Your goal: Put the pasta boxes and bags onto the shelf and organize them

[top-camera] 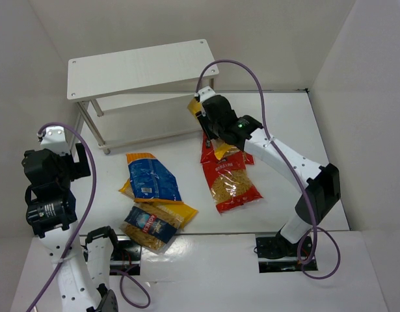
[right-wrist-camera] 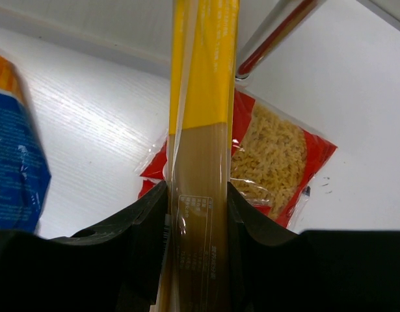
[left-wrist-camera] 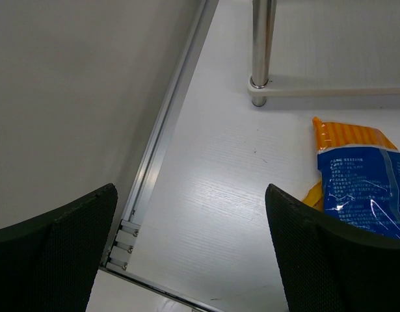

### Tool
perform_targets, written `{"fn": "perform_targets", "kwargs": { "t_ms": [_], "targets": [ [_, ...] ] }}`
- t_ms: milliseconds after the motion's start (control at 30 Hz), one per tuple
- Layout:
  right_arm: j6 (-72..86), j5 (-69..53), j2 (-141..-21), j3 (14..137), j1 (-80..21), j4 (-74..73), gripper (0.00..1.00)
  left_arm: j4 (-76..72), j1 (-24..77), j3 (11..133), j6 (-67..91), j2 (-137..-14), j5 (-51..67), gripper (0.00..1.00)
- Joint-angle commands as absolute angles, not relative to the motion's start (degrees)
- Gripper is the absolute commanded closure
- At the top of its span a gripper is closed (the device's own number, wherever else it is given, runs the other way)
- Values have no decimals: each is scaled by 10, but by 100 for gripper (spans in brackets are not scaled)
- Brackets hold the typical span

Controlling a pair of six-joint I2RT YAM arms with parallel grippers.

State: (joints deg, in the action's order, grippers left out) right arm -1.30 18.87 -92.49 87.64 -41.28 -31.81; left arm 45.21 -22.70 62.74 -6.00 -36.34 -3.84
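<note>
My right gripper (top-camera: 205, 122) is shut on the long narrow yellow spaghetti pack (right-wrist-camera: 200, 117), held above the table just in front of the white two-tier shelf (top-camera: 141, 65); the pack's lower end (top-camera: 222, 152) shows under the arm. A red windowed bag (top-camera: 231, 183) lies below it, also in the right wrist view (right-wrist-camera: 274, 159), with a second red bag (top-camera: 206, 155) partly under it. A yellow-orange pack with blue label (top-camera: 149, 177) and a clear bag with dark-blue label (top-camera: 149, 225) lie centre-left. My left gripper (left-wrist-camera: 193, 260) is open and empty, left of them.
A shelf leg (left-wrist-camera: 260, 45) and the lower tier's edge (left-wrist-camera: 330, 92) stand just beyond the left gripper. An aluminium rail (left-wrist-camera: 167, 130) runs along the left wall. White walls enclose the table on the left, back and right.
</note>
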Motion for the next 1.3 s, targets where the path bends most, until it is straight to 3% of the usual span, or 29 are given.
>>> {"fn": "perform_targets", "kwargs": {
  "t_ms": [0,167,567,900,1267],
  "targets": [
    [-20,174,-895,958,-422,-258,100,432,-229,628,-61,-359,-47,0],
    [-54,92,-850,972,-422,-318,100,432,-229,628,-61,-359,-47,0],
    [-113,133,-751,847,-398,-385,100,421,-229,639,-77,-365,-41,0],
    [-130,234,-680,789,-331,-414,100,409,-229,639,-77,-370,-36,0],
    [-107,334,-697,842,-305,-347,100,403,-229,639,-77,-375,-31,0]
  ]
}}
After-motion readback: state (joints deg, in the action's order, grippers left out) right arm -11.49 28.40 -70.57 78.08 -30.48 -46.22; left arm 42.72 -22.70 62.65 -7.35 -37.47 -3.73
